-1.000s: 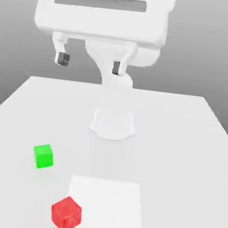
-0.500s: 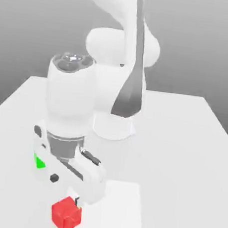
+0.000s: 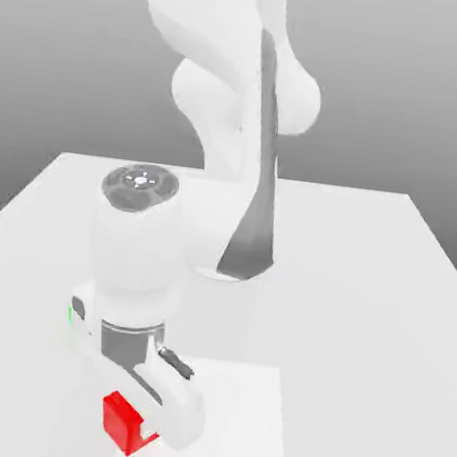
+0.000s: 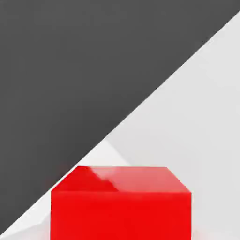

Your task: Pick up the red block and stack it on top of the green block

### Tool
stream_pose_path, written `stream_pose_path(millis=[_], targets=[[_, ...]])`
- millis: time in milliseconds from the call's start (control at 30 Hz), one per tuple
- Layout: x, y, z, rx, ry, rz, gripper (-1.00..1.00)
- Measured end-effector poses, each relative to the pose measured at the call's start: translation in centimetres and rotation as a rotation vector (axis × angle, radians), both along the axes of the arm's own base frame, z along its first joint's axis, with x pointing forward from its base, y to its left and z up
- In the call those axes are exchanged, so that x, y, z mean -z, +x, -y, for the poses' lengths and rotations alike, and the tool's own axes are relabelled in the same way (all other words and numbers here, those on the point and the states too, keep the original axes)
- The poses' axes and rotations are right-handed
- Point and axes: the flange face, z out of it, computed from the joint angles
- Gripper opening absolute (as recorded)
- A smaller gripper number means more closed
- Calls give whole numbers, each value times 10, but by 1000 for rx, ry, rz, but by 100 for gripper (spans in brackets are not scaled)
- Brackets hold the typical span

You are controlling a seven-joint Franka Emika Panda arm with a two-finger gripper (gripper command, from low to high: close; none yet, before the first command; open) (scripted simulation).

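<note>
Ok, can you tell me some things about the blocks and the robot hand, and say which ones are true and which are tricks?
1. The gripper is down at the red block. True.
2. The red block sits on top of the green block. False: they are apart on the white table, and the green one is mostly hidden behind the arm.
3. The red block is nearer the exterior view's camera than the green block. True.
4. The red block is blue on one side. False: every face that shows is red.
5. A lighter square patch lies on the table beside the red block. True.
</note>
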Motion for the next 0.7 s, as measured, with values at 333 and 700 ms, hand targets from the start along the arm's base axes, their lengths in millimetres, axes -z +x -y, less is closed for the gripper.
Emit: stream_pose_path(millis=[333,700], targets=[[-40,-147,108,562,-34,-10,-100],[6,-220,122,834,3,2,-100]])
